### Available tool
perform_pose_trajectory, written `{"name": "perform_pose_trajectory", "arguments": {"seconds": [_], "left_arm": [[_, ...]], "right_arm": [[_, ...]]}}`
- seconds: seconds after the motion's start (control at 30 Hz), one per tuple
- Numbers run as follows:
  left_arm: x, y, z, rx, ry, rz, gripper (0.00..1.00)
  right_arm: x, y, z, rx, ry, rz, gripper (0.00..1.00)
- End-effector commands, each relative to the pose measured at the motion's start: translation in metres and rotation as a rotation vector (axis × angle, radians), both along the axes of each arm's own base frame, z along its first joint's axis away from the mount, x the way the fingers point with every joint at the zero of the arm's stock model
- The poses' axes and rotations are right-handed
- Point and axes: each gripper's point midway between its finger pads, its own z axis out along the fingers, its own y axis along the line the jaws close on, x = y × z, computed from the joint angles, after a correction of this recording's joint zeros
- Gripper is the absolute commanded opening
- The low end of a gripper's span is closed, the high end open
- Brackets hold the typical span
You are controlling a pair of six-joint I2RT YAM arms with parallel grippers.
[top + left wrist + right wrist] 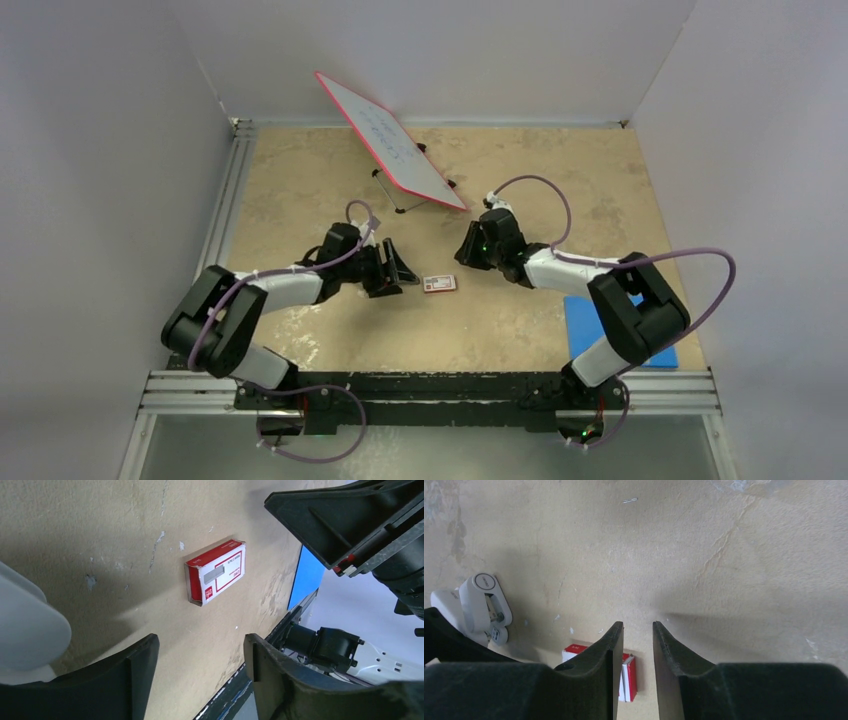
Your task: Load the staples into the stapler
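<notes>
Fingers on left gripper (pixel 200 645) spread wide, empty; right gripper (pixel 638 627) fingers at narrow gap, holding nothing; staples (pixel 216 572) lie untouched between them, mid table (pixel 560 200); stapler (pixel 484 607) just beside left gripper.

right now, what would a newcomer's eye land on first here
The red-and-white staples box lies mid-table between the left gripper and the right gripper. Behind it, a red-framed whiteboard stands tilted near the far wall. The white stapler lies close by the left gripper.
</notes>
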Motion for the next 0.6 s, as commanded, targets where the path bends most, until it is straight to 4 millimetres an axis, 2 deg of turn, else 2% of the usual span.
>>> {"name": "perform_pose_trajectory", "arguments": {"seconds": [0.0,0.27,0.57], "left_arm": [[0.009,-0.019,0.013,-0.095,-0.027,-0.041,0.59],[0.019,-0.033,0.008,-0.130,-0.039,-0.061,0.48],[0.020,-0.043,-0.004,-0.162,-0.012,-0.083,0.36]], "right_arm": [[0.013,0.018,0.015,0.089,-0.047,0.001,0.30],[-0.006,0.024,-0.012,0.105,0.035,0.065,0.29],[-0.033,0.022,-0.022,0.129,0.112,0.101,0.24]]}}
